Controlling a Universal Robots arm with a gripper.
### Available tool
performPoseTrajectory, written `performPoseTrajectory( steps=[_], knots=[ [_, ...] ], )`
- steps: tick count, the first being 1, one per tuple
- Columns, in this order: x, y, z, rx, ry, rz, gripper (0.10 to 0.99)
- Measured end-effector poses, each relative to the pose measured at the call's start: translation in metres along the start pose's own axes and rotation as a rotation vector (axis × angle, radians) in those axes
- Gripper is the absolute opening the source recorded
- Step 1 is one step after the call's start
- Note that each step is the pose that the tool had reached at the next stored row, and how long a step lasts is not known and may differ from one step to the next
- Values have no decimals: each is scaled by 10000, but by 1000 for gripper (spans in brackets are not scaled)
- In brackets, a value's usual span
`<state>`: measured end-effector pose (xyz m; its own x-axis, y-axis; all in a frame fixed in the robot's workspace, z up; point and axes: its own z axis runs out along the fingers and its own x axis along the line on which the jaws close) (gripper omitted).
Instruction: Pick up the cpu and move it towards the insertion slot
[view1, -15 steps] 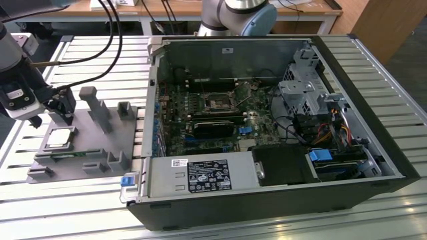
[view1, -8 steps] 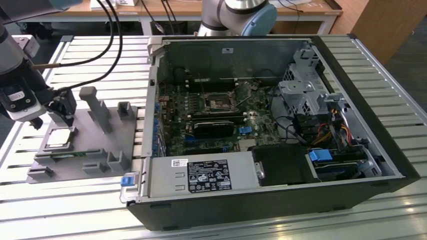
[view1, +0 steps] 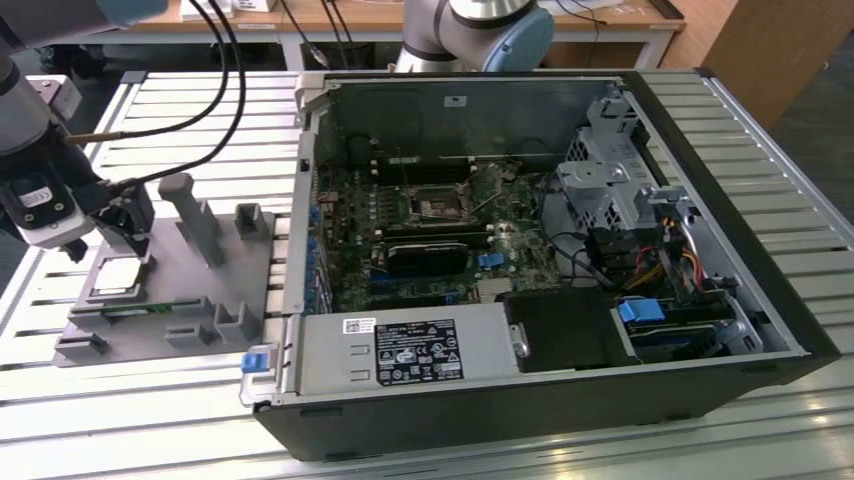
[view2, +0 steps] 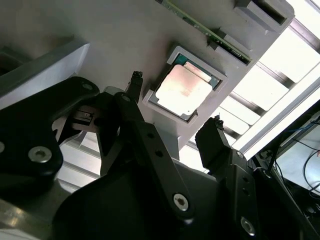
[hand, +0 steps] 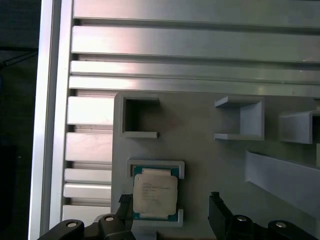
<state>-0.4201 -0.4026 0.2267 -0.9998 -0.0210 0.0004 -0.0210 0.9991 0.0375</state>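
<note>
The cpu (view1: 120, 277), a flat square chip with a silvery top, lies in a square recess of the grey fixture plate (view1: 187, 300) at the exterior view's left. My gripper (view1: 114, 243) hangs just above it, open. In both wrist views the two black fingertips (view2: 135, 82) stand on either side of the cpu (view2: 184, 89) without touching it. The cpu (hand: 155, 192) sits flat in its recess between my gripper's fingers (hand: 216, 200). The insertion slot (view1: 441, 203) is the square black socket with a metal frame on the motherboard inside the open computer case (view1: 747, 250).
Upright grey posts (view1: 194, 215) rise from the fixture close to my gripper. A green memory stick (view1: 134, 310) lies in the fixture's front groove. Everything stands on a slatted aluminium table (view1: 120, 420). Another robot arm's base (view1: 474, 30) is behind the case.
</note>
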Motion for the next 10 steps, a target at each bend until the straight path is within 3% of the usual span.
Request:
performPoseTrajectory(
  steps=[10],
  knots=[
    [16, -26, 58, -1, -1, -5, 706]
  ],
)
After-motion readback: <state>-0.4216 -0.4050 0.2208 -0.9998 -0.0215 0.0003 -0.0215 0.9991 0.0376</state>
